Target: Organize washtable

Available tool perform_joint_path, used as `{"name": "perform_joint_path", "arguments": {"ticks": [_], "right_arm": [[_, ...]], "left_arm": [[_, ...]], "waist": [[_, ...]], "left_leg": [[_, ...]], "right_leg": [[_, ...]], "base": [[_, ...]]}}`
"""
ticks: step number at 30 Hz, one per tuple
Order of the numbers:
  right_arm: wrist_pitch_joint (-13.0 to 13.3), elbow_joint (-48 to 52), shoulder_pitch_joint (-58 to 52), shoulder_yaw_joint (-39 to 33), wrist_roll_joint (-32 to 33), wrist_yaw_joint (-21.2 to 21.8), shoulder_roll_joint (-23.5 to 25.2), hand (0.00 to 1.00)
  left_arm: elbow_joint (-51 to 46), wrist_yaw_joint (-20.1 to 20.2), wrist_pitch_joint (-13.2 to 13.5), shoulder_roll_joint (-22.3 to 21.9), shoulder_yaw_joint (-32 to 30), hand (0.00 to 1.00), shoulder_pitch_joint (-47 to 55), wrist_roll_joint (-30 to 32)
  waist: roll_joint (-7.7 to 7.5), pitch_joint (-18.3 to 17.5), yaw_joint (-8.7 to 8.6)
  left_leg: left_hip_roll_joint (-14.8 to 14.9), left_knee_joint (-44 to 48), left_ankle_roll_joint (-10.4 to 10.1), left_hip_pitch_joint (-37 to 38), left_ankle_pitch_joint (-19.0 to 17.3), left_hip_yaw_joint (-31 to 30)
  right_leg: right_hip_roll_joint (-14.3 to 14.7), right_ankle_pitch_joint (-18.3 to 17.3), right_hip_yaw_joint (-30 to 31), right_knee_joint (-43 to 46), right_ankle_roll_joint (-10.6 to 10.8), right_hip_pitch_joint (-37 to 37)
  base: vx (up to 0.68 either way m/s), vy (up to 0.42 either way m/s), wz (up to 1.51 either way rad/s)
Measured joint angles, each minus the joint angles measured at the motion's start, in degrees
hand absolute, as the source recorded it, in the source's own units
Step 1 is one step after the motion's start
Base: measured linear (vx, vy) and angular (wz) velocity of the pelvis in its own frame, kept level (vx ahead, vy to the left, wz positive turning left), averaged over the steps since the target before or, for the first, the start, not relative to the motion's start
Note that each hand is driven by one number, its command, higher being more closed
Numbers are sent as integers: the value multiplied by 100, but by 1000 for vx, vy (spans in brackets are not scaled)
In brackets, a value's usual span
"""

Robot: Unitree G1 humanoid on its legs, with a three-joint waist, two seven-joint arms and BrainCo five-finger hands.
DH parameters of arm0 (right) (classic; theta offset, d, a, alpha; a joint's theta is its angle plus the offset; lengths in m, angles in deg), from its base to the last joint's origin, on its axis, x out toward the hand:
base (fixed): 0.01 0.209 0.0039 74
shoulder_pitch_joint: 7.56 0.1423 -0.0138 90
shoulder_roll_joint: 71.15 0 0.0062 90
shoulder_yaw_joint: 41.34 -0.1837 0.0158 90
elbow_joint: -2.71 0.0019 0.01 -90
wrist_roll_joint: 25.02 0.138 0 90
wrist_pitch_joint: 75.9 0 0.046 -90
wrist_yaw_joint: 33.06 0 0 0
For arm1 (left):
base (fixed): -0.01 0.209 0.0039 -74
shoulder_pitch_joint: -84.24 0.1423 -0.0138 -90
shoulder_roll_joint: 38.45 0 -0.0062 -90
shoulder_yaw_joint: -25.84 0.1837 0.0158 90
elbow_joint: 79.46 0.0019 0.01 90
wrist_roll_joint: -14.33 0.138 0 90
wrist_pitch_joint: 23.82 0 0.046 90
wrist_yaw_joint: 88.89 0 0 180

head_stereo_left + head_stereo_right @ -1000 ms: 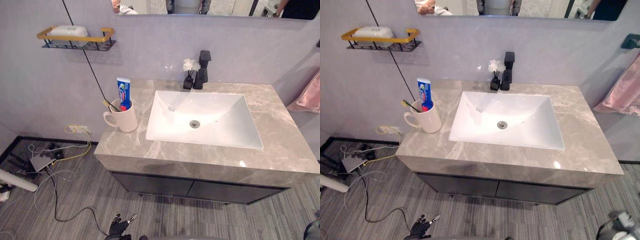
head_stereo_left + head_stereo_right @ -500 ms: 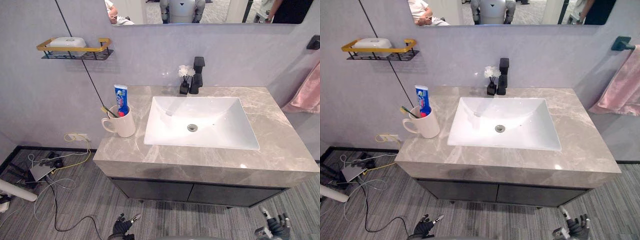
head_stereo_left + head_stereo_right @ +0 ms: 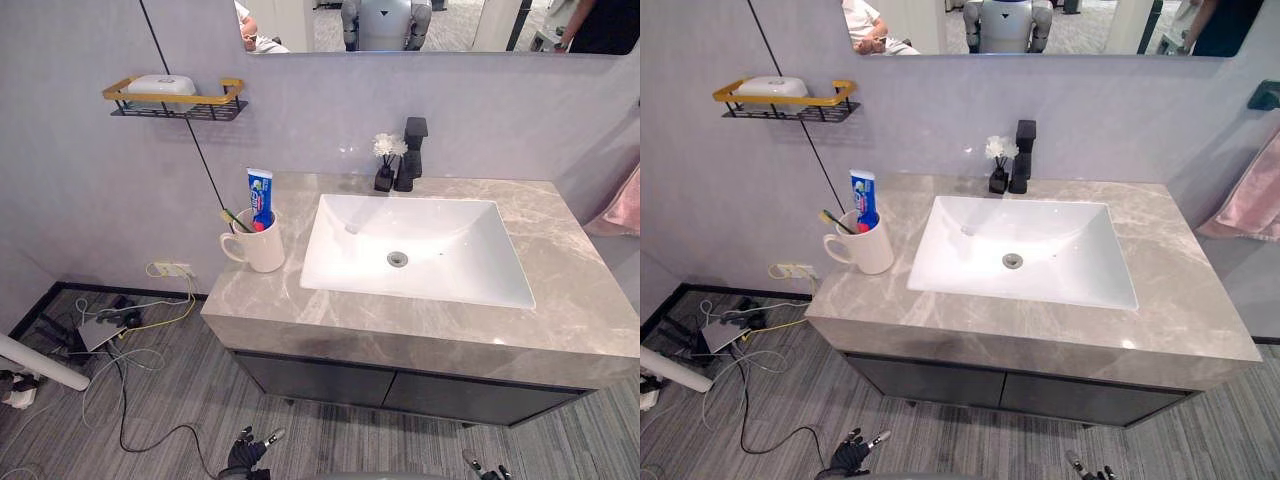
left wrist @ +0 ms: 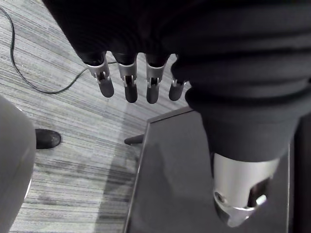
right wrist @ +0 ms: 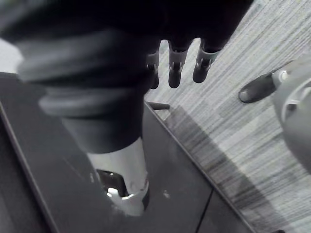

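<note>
The washtable's grey marble countertop (image 3: 575, 310) holds a white sink (image 3: 450, 250). On its left end stands a white mug (image 3: 263, 250) with a blue toothpaste tube (image 3: 260, 195) and a toothbrush (image 3: 234, 218) in it. Behind the sink are a black faucet (image 3: 410, 152) and a small black vase of white flowers (image 3: 384, 165). My left hand (image 3: 247, 453) hangs low in front of the dark cabinet (image 3: 400, 385), its fingers (image 4: 129, 87) straight and holding nothing. My right hand (image 3: 1090, 470) also hangs low, its fingers (image 5: 175, 68) straight and empty.
A gold-railed wall shelf (image 3: 175, 100) with a white soap dish (image 3: 160, 84) hangs above left. A pink towel (image 3: 622, 205) hangs at the right. Cables lie on the floor below a wall socket at the left, beside a white tube (image 3: 40, 362).
The whole picture has shifted, so the camera moved. The right hand now sits lower at the bottom edge. Nothing on the countertop has moved.
</note>
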Motion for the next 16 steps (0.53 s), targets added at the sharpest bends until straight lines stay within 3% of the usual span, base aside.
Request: {"name": "perform_joint_path", "arguments": {"ticks": [8,16], "right_arm": [[-61,-535,343,230,-545,12,-115,0],[-68,-692,444,453,-601,-2,-180,0]], "left_arm": [[131,3,13,147,166,0,-107,0],[260,-1,11,262,257,0,-235,-1]], "waist": [[-33,137,-1],[-103,292,-6]], "left_leg": [[-27,8,-2,5,1,-149],[-81,11,0,16,-1,-196]], "right_leg": [[20,16,-108,-105,16,103],[-6,71,-151,-228,39,195]], "base": [[4,-2,8],[-13,5,3]]}}
